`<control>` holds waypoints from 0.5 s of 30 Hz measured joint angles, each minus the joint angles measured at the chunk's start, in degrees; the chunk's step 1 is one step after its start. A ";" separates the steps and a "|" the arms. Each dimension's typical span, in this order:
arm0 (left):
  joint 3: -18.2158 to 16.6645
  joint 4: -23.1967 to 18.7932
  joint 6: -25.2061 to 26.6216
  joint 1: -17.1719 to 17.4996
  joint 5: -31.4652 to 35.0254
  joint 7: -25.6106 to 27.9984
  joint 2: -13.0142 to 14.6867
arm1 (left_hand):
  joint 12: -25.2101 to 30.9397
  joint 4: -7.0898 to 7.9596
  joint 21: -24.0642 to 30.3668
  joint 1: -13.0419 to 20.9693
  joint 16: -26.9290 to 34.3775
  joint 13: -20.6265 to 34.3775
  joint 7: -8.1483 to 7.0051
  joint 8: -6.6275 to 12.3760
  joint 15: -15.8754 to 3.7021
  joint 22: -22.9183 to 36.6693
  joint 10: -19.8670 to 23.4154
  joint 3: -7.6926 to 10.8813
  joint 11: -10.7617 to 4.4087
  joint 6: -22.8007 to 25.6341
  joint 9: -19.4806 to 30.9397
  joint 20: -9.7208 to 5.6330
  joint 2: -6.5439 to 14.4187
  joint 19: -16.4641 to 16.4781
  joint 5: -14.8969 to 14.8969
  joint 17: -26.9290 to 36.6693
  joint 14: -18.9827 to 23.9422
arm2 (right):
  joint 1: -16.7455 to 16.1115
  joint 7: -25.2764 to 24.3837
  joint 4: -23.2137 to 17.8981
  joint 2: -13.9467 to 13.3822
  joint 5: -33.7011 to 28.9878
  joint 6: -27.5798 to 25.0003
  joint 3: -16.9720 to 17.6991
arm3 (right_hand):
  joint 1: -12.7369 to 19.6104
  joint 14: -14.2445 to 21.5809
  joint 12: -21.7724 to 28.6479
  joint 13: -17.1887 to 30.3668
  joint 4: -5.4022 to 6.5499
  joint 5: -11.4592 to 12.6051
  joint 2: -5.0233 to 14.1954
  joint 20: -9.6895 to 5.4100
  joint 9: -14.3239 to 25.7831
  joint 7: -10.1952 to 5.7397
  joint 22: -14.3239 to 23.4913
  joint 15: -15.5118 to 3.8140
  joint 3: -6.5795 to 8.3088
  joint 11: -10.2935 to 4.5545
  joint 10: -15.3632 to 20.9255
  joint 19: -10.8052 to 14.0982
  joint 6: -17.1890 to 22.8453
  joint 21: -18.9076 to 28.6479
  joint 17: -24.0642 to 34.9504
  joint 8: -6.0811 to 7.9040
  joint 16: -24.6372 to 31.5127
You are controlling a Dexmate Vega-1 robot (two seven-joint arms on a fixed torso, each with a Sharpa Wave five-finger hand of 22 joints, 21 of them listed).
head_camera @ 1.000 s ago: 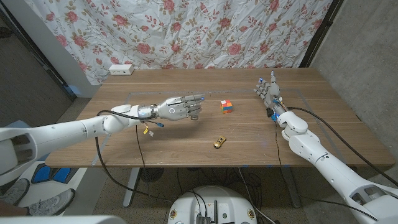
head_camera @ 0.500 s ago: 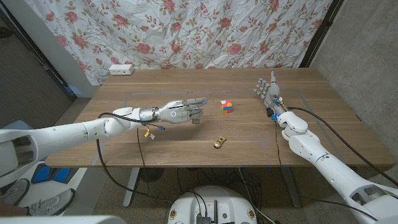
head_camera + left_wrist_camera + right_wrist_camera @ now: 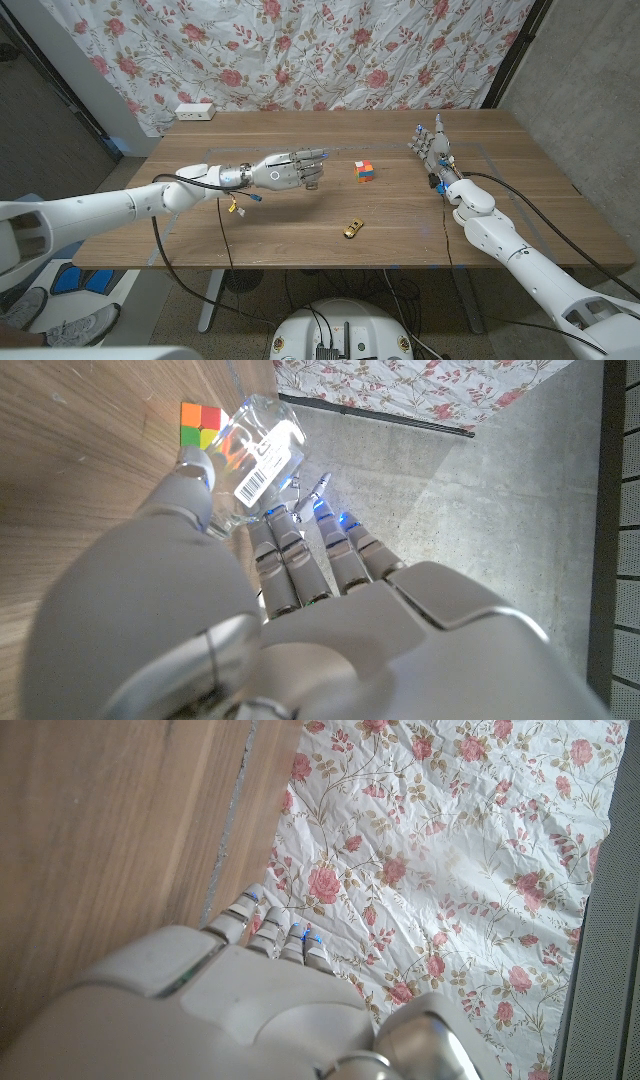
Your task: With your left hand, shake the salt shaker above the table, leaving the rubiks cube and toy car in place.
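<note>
My left hand (image 3: pixel 285 172) hangs above the table's middle and grips a clear salt shaker (image 3: pixel 255 440) with a barcode label, tilted between thumb and fingers. In the head view the fingers mostly hide the shaker. The rubiks cube (image 3: pixel 365 171) sits on the table just right of that hand, and it also appears beyond the shaker (image 3: pixel 200 422) in the left wrist view. A gold toy car (image 3: pixel 352 229) lies nearer the front edge. At the right side of the table my right hand (image 3: pixel 432 145) stands on its edge, fingers apart and holding nothing.
A white power strip (image 3: pixel 194 111) lies at the table's back left corner. A floral curtain (image 3: pixel 300 50) hangs behind the wooden table (image 3: pixel 500 210). Cables trail from both arms across the table.
My left hand is at about the same height with the shaker as half a second ago. The cube, the car and the right hand have not moved.
</note>
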 measured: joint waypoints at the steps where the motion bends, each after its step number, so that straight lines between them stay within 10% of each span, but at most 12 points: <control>1: -0.16 -0.06 0.13 -0.09 -0.04 0.00 0.12 | 0.00 0.00 0.00 0.00 0.00 0.00 0.00 0.00 0.00 0.00 -0.01 0.00 -0.01 0.00 0.00 0.00 0.00 0.00 0.00 -0.04 0.00 | 0.00 0.00 0.00 0.00 0.00 0.00 0.00 | 0.00 0.00 0.00 0.00 0.00 0.00 0.00 0.00 0.00 0.00 0.00 0.00 0.00 0.00 0.00 0.00 0.00 0.00 0.00 0.00 0.00; 15: -1.84 -0.40 1.35 -1.61 -0.28 0.00 1.58 | 0.01 0.22 0.00 0.01 0.00 0.01 -0.02 0.00 0.00 -0.01 -0.44 -0.23 -0.01 -0.02 0.00 0.00 -0.01 0.00 -0.04 -0.03 0.00 | 0.00 0.00 -0.01 0.00 0.00 0.00 0.00 | 0.00 0.00 0.00 0.00 0.00 0.00 0.00 0.00 0.00 0.00 0.00 0.00 0.00 0.00 0.00 0.00 0.00 0.00 0.00 0.00 0.00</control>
